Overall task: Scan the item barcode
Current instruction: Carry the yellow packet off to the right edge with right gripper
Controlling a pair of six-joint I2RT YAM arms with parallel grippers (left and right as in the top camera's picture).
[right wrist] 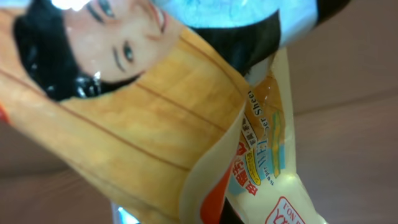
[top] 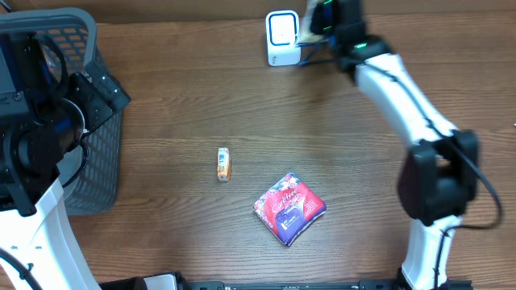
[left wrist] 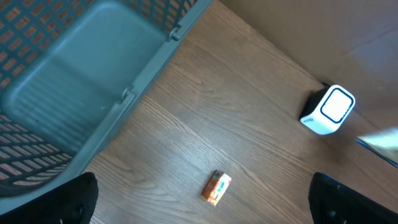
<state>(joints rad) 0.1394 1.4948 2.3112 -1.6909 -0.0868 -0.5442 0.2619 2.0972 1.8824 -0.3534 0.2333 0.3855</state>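
Yellow sachet (right wrist: 143, 130), printed face on it, pinched in right tool (top: 316, 26), jaws pressed together on it. White scanner (top: 282, 38) just beside that tool, on the table (top: 177, 97). Left tool (top: 95, 101) spread wide, holding nothing, above grey basket (top: 101, 173). Orange pack (top: 223, 163) and red pouch (top: 289, 208) lie well apart from both tools.
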